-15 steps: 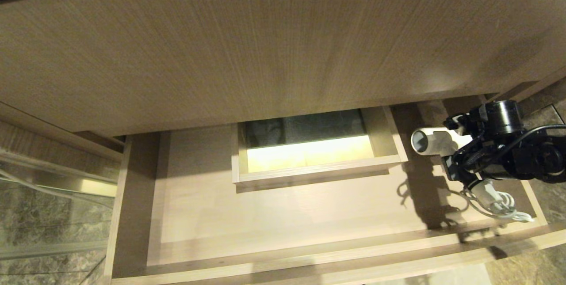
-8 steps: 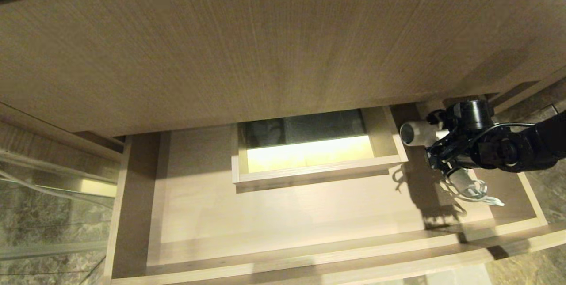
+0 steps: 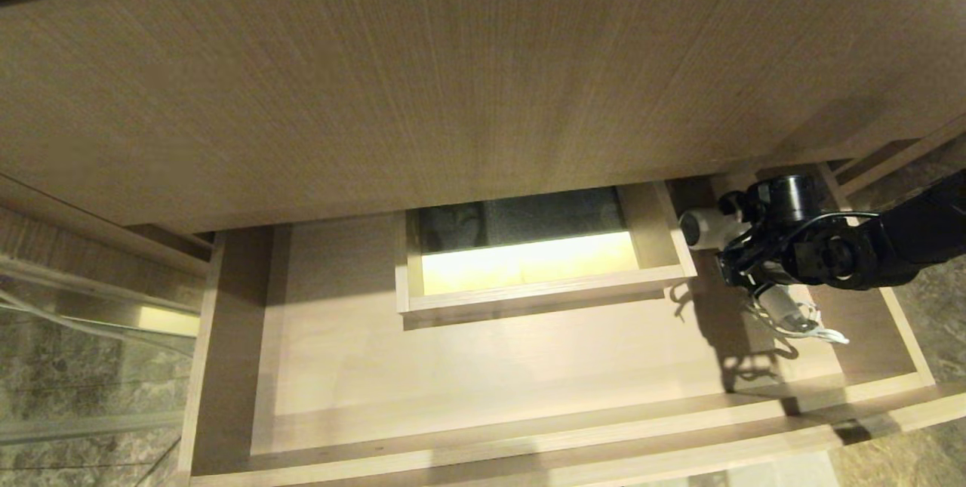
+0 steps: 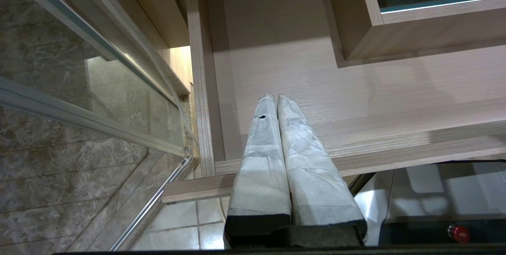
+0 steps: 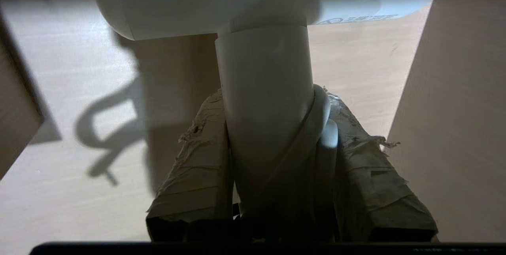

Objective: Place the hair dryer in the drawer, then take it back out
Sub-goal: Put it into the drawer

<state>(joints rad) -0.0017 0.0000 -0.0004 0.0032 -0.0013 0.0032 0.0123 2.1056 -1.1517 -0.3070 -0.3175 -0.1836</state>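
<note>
right claw (image 5: 272, 101) grips hair dryer (image 5: 265, 101) near drawer (image 3: 453, 366) right wall.

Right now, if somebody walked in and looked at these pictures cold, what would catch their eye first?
Probably the right gripper at the right end of the open drawer, clamped on the handle of the white hair dryer, whose cord dangles below. Next, the brightly lit boxed cut-out in the drawer's middle. The left gripper hangs shut over the drawer's left front corner.
</note>
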